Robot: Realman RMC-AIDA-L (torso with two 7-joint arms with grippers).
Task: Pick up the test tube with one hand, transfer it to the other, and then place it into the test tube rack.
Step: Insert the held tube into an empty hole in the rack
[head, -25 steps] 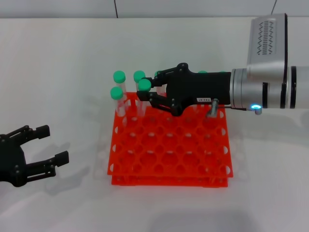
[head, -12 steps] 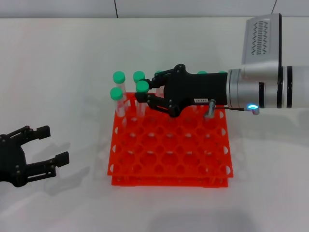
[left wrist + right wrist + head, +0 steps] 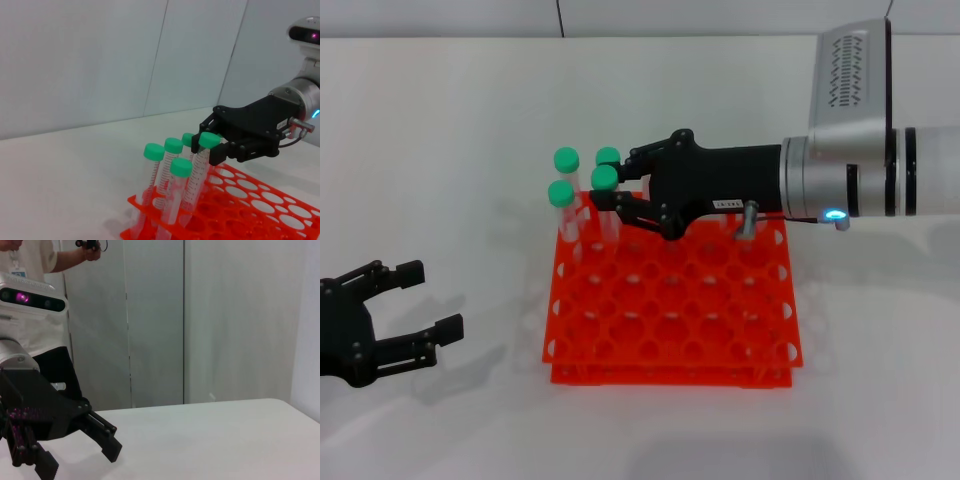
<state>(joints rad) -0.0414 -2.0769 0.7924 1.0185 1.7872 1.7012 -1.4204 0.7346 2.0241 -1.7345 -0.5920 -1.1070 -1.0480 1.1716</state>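
Note:
My right gripper [image 3: 612,190] reaches in from the right over the back left of the orange-red test tube rack [image 3: 672,330] and is shut on the test tube [image 3: 604,178] just below its green cap. The tube stands nearly upright. Its lower end is down at the rack's top tier, and I cannot tell whether it sits in a hole. The left wrist view shows the same grip [image 3: 212,147] on the tube [image 3: 199,172], next to the rack [image 3: 260,215]. My left gripper [image 3: 420,300] is open above the table at the front left, well away from the rack.
Four more green-capped tubes [image 3: 566,160] stand in the rack's back left corner, close beside the held one. The rack's other holes hold nothing, except for more tubes along the back row, behind my right gripper. White tabletop surrounds the rack. In the right wrist view, the left gripper [image 3: 80,460] shows, with a person standing behind.
My right gripper has moved a little to the left with the tube, closer to the leftmost standing tubes. The left gripper has not moved.

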